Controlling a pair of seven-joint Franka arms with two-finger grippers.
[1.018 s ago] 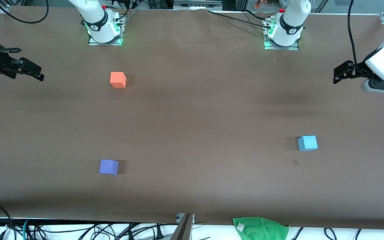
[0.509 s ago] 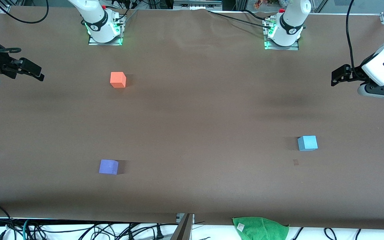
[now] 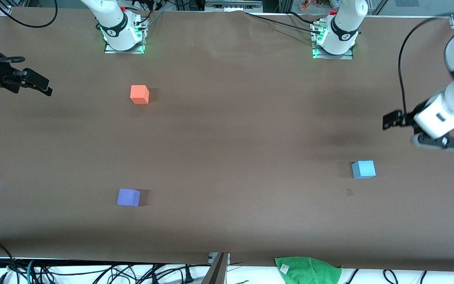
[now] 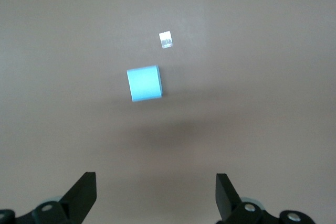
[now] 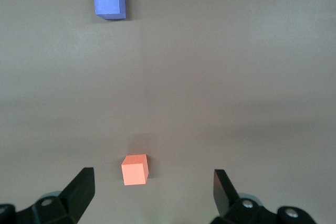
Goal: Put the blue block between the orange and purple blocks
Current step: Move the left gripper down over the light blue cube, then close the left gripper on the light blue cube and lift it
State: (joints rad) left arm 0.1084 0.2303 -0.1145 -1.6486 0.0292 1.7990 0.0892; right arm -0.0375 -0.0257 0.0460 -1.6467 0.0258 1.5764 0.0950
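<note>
The light blue block [image 3: 363,169] sits on the brown table toward the left arm's end; it also shows in the left wrist view [image 4: 144,83]. The orange block [image 3: 139,94] sits near the right arm's base, and the purple block [image 3: 128,197] lies nearer the front camera; both show in the right wrist view, orange [image 5: 135,169] and purple [image 5: 109,2]. My left gripper [image 3: 388,120] is open and empty, in the air over bare table beside the blue block. My right gripper [image 3: 40,83] is open and empty, waiting at the right arm's end of the table.
A green cloth [image 3: 307,269] hangs at the table's edge nearest the front camera. A small pale patch [image 3: 349,192] lies on the table just nearer the camera than the blue block. Cables run along that edge.
My left gripper has moved down the front view toward the blue block, and a little inward over the table. The right arm and the three blocks have not moved.
</note>
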